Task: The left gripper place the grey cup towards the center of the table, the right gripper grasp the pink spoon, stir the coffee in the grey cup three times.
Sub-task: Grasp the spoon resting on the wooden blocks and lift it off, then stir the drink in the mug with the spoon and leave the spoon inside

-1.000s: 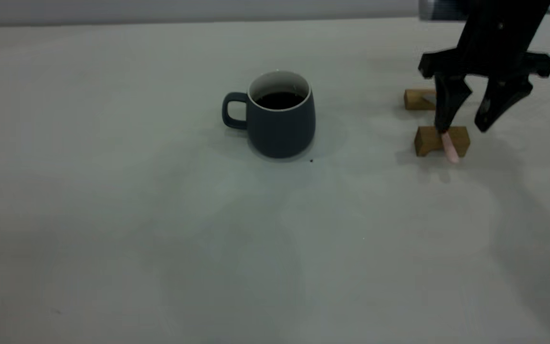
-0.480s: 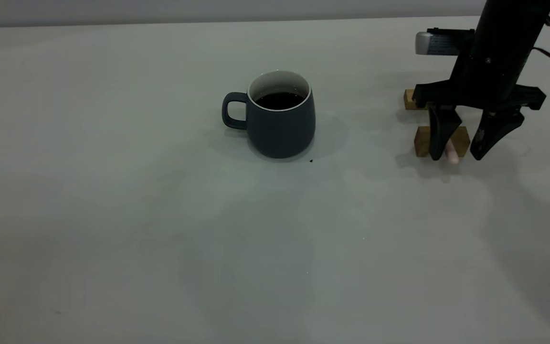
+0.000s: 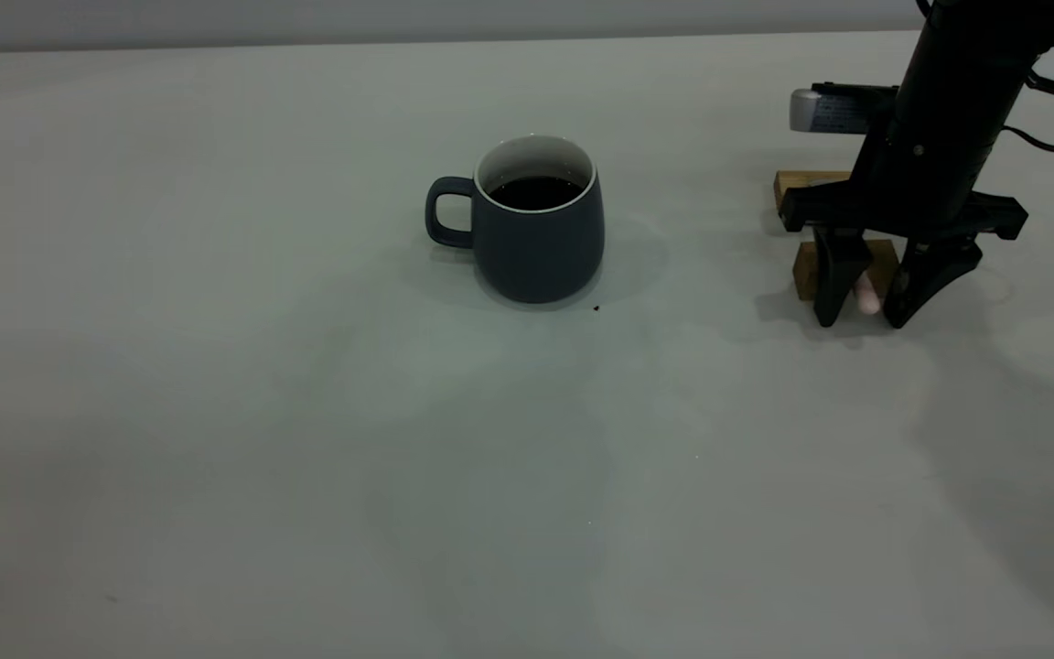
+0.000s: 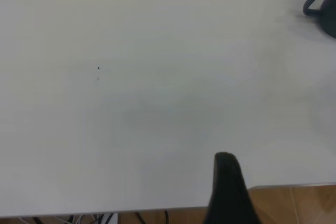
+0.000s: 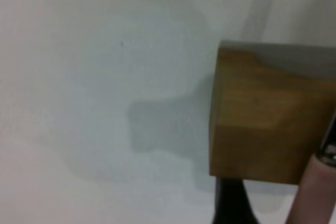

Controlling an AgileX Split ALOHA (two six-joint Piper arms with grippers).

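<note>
1. At middle right of the exterior view, the right gripper (image 3: 861,316) stands fingers-down and spread, straddling the pink spoon (image 3: 866,295), whose handle end points toward the camera.
2. The spoon rests on a wooden block (image 3: 805,266).
3. Farther back, frame centre, the grey cup (image 3: 532,229) stands upright, handle pointing left.

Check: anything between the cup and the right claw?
Nothing but bare table, per the exterior view; a tiny dark speck sits by the cup. Right claw straddles the spoon.
</note>
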